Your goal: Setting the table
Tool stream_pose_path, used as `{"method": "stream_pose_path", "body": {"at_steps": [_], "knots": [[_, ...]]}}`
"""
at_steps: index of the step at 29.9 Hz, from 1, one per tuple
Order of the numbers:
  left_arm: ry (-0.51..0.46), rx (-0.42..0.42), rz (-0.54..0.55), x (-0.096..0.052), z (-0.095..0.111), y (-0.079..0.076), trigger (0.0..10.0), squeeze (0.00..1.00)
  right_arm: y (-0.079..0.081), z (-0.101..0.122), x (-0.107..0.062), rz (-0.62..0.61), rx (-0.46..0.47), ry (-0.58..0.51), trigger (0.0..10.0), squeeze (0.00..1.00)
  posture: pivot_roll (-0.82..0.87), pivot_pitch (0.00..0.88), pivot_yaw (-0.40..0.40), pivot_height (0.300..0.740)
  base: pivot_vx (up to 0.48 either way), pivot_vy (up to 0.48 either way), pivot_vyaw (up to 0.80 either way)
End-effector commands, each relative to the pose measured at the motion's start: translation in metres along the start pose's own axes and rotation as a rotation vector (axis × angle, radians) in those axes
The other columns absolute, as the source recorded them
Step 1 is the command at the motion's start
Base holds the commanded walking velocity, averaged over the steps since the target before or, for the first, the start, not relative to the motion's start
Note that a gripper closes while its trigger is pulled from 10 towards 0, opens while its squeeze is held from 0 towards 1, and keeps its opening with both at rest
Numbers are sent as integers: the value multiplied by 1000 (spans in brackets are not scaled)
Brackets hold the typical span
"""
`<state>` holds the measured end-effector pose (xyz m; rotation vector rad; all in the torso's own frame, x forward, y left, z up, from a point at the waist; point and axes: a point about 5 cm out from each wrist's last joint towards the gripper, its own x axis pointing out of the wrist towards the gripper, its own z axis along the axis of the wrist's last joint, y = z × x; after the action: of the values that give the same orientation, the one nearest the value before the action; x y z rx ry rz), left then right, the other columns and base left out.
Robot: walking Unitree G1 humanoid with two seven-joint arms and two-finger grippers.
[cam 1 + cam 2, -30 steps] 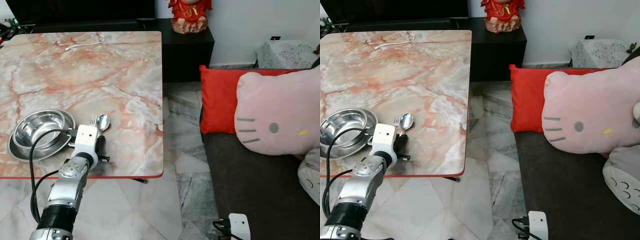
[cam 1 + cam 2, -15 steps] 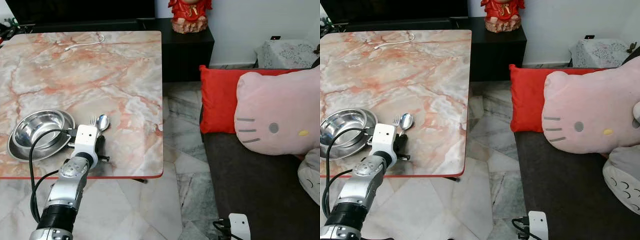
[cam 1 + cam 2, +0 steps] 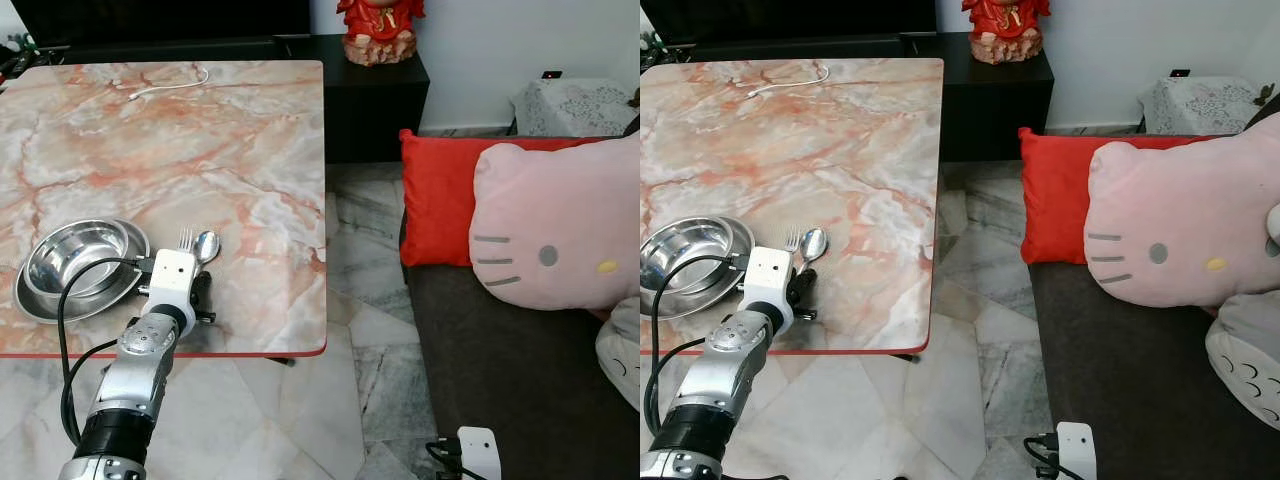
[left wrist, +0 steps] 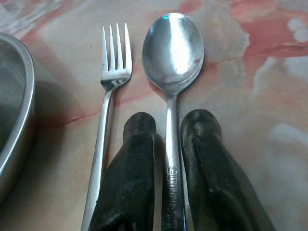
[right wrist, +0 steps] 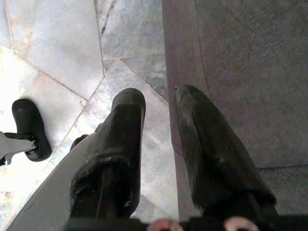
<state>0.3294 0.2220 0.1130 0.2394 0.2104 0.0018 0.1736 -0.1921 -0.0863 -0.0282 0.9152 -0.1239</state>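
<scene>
A steel spoon [image 4: 173, 48] and a steel fork [image 4: 115, 53] lie side by side on the marble table [image 3: 200, 140], just right of a steel bowl [image 3: 80, 258] that sits on a steel plate [image 3: 30, 303]. My left gripper [image 4: 168, 126] rests low at the table's near edge, slightly open around the spoon's handle, one black finger [image 4: 139, 144] on each side. The fork lies free beside that finger. My right gripper [image 5: 159, 103] hangs low over the floor beside a grey sofa, slightly open and holding nothing.
A white cable [image 3: 170, 88] lies at the table's far side. A dark cabinet [image 3: 375, 100] with a red figurine [image 3: 378, 30] stands behind. To the right are a grey sofa [image 3: 520, 380], a red cushion [image 3: 435, 210] and a pink cat-face pillow [image 3: 560, 230]. Marble floor [image 3: 360, 330] lies between them.
</scene>
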Motion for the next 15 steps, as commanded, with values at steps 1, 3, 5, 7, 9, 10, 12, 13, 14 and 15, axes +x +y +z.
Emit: {"method": "stream_pose_path", "body": {"at_steps": [1,3,5,7,9,10,12,13,14,15], "knots": [[-4,14,1,1,1,1,10000,0,-1,-8,-2,-3,-7,26,10000,0,-44,140,15,740,0,0,0],[-6,13,3,1,2,1,10000,0,-1,-8,-2,-3,-6,26,10000,0,-44,140,14,740,0,0,0],[-9,14,6,1,2,1,10000,0,-1,-8,-2,-3,-7,26,10000,0,-46,140,14,740,0,0,0],[-18,14,11,0,4,2,10000,0,-1,-8,-2,-2,-7,26,10000,0,-44,140,13,740,0,0,0],[-48,33,16,0,10,3,10000,0,-1,-8,-2,-3,-8,26,10000,0,-44,140,13,740,0,0,0],[-100,49,26,-1,19,4,10000,0,-1,-8,-2,-3,-8,26,10000,0,-46,139,14,740,0,0,0],[-140,48,35,-3,27,5,10000,0,-1,-8,-2,-3,-8,26,10000,0,-46,139,14,740,0,0,0],[-177,72,51,-5,33,6,10000,0,-1,-8,-2,-3,-8,26,10000,0,-47,139,15,740,0,0,0],[-207,72,59,-8,37,7,10000,0,-1,-8,-2,-3,-8,26,10000,0,-47,139,15,740,0,0,0],[-226,69,63,-9,40,7,10000,0,-1,-8,-2,-3,-8,26,10000,0,-47,138,16,740,0,0,0]]}}
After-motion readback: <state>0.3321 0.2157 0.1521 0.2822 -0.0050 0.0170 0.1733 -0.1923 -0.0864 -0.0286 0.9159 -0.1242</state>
